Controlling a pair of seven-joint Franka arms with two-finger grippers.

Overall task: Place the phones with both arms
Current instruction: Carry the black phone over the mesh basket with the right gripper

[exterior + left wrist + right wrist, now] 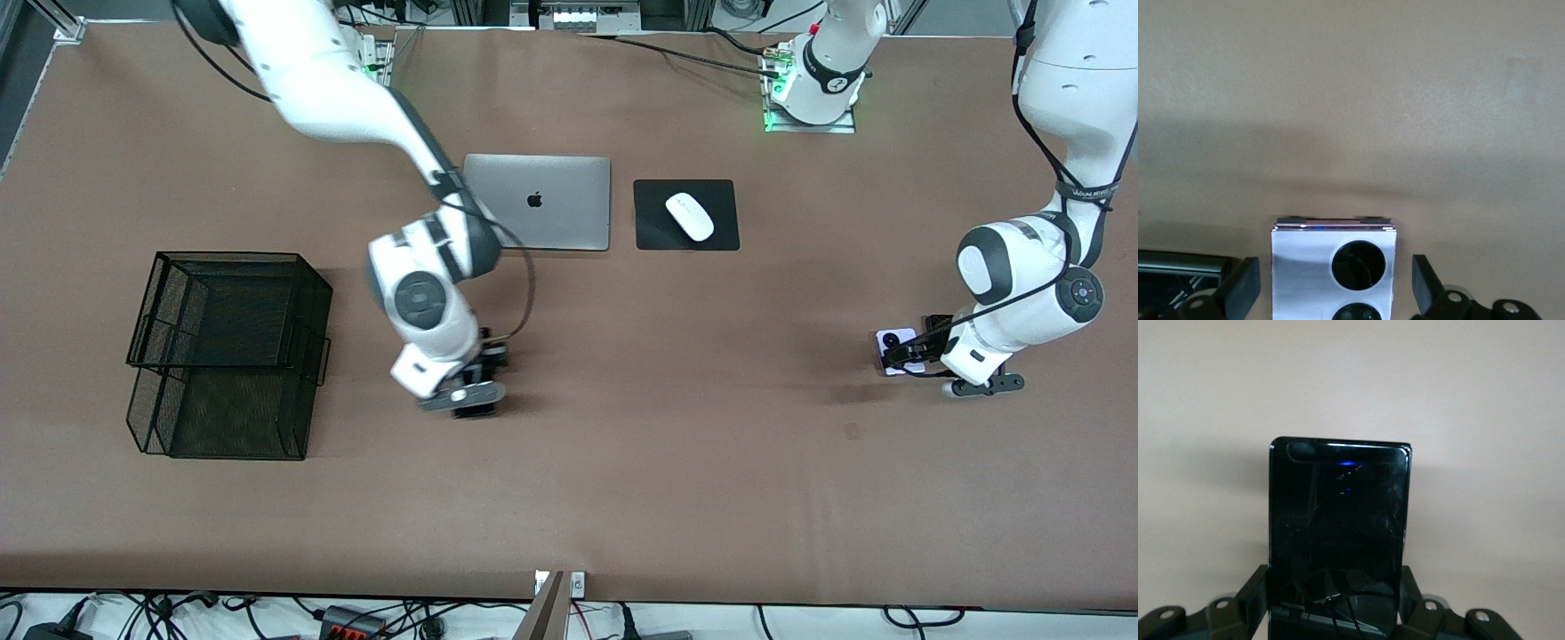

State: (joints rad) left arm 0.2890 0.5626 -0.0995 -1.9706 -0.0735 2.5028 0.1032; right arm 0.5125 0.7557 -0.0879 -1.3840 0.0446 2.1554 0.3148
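Note:
A long black phone (1338, 520) lies between the fingers of my right gripper (1335, 587), which is shut on its two long edges. In the front view the right gripper (471, 393) is low over the table between the mesh basket and the table's middle, and its hand hides the phone. My left gripper (905, 354) is down at the left arm's end of the table, open. Its fingers (1245, 287) straddle a squarish lilac-white phone (1305, 267) (893, 340) with two black circles, without touching it. A squarish black phone (1171, 275) (938, 322) lies right beside that one.
A black wire-mesh basket (231, 347) stands toward the right arm's end of the table. A shut silver laptop (538, 202) and a white mouse (689, 216) on a black pad (653, 233) lie nearer the arms' bases.

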